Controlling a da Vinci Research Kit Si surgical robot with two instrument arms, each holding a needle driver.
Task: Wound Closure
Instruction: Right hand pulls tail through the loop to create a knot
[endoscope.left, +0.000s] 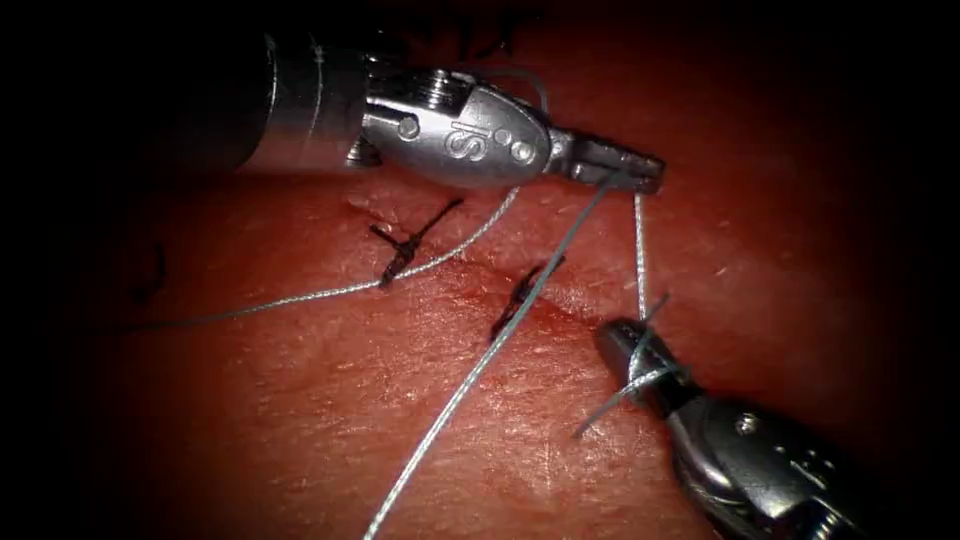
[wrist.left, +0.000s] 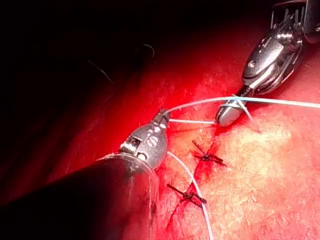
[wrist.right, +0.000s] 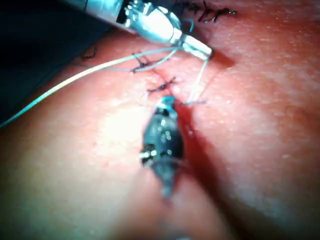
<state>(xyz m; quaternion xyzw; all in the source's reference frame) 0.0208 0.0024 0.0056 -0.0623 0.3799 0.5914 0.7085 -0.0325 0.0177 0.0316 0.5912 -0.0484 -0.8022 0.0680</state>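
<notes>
The left tool (endoscope.left: 640, 172) reaches in from the upper left, its jaws pressed together on the thread (endoscope.left: 470, 375); its silver wrist housing bears the engraved letters "IS". From those jaws one strand drops straight down to the right tool (endoscope.left: 625, 345), whose jaws look closed with the thread wound around them in a loop, a short loose end sticking out beside the wrap. Whether the right tool pinches any thread, I cannot tell. A long strand runs diagonally down-left across the tissue (endoscope.left: 300, 420), crossing the cut (endoscope.left: 560, 295). Two dark finished stitches (endoscope.left: 405, 245) sit across the cut, another strand trailing left past the upper one. The needle is not something I can make out.
</notes>
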